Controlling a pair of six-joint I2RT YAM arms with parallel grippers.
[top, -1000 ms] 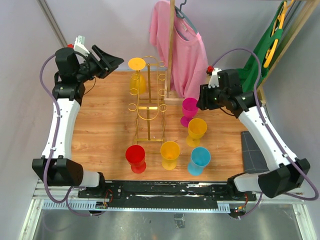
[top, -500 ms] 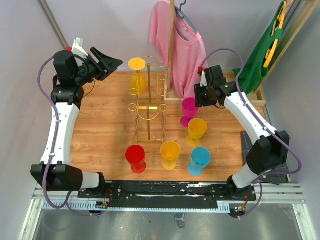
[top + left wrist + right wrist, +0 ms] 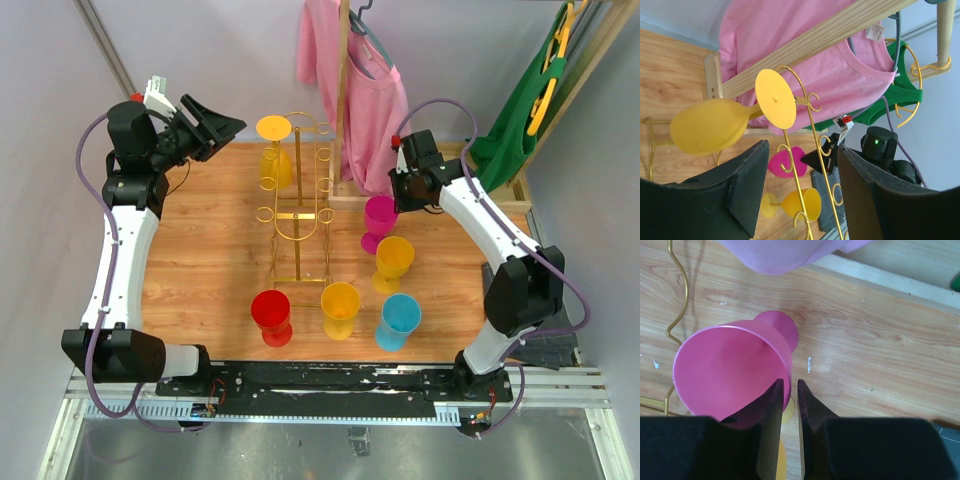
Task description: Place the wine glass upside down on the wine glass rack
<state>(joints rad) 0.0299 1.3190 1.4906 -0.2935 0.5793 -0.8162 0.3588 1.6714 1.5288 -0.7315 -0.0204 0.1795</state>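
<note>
A pink wine glass (image 3: pixel 378 218) (image 3: pixel 730 370) stands upright on the wooden table, right of the gold wire wine glass rack (image 3: pixel 298 215) (image 3: pixel 805 150). My right gripper (image 3: pixel 396 198) (image 3: pixel 791 382) reaches down over the glass's right rim. One finger is inside the bowl and the other outside, with a thin slit still showing beside the wall. A yellow wine glass (image 3: pixel 274 150) (image 3: pixel 710 132) hangs upside down on the rack's top left. My left gripper (image 3: pixel 215 125) (image 3: pixel 802 150) hovers open and empty at the back left, facing the rack.
Two yellow glasses (image 3: pixel 394 258) (image 3: pixel 340 303), a red glass (image 3: pixel 271 312) and a blue glass (image 3: pixel 400 318) stand upright in front of the rack. A pink shirt (image 3: pixel 365 90) hangs on a wooden stand just behind my right gripper. A green shirt (image 3: pixel 520 110) hangs at the far right.
My right arm swung left and in over the pink glass, and its jaws narrowed around the rim. The left arm shifted only slightly early on.
</note>
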